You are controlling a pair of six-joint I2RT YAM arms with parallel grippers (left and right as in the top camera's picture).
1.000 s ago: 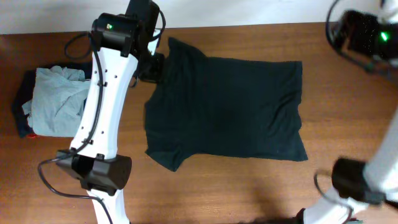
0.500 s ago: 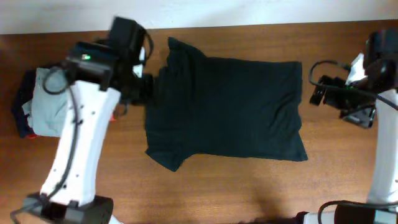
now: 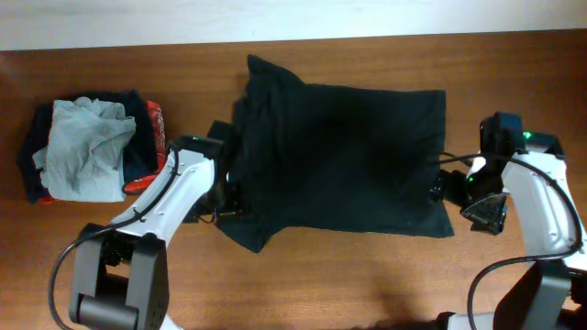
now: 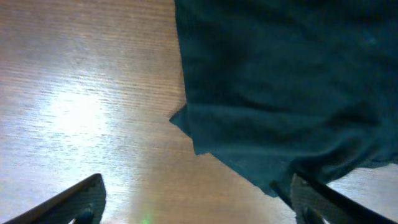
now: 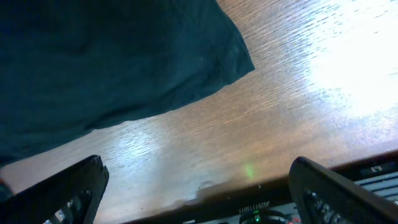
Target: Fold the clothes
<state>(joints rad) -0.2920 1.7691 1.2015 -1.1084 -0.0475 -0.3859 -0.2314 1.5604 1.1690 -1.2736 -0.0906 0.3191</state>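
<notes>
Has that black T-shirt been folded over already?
No, the overhead view shows the black T-shirt lying spread out flat on the table, with no part folded over.

Overhead looks straight down on the table; both wrist views skim the T-shirt edges closely (also seen overhead).

I see the T-shirt lying flat in the middle of the table. A heap of clothes sits by the table's left edge. My left gripper is at the T-shirt's left side. My right gripper is at its front right corner.
</notes>
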